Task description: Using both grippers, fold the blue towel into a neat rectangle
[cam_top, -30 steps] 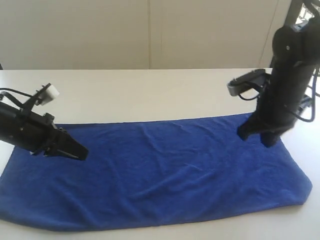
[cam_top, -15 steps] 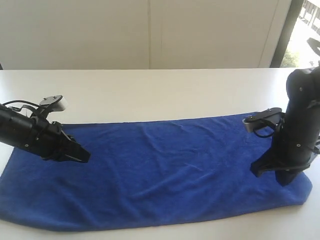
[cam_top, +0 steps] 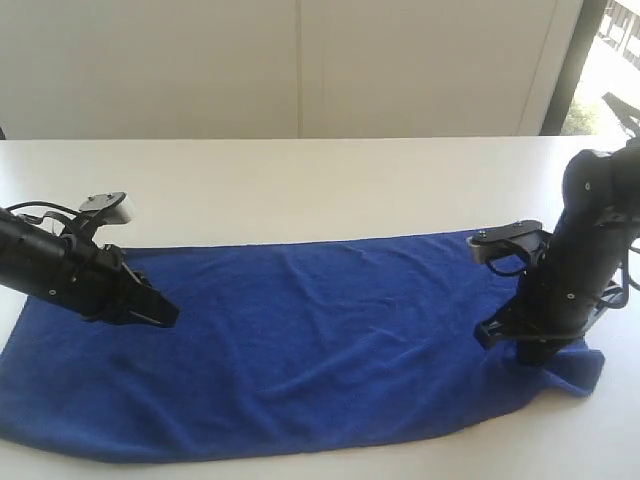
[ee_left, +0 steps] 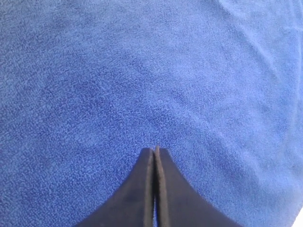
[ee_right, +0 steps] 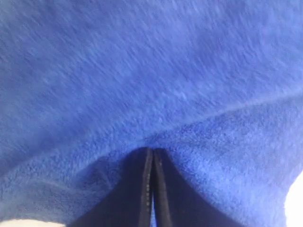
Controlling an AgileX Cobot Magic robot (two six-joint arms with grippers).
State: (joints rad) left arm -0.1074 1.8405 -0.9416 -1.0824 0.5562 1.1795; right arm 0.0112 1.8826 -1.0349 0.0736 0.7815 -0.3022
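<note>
The right gripper (cam_top: 530, 352) has slid inward at 3 o'clock, its closed fingers bunching the blue towel (cam_top: 330, 340) spread on the bench (cam_top: 300, 190), likely to start a fold. At 9 o'clock the left gripper (cam_top: 168, 314), fingers also closed, hovers over the cloth.

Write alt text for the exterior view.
A blue towel lies spread on a white table. The closed left gripper sits low over its left end; the closed right gripper points down into the bunched right end.
</note>
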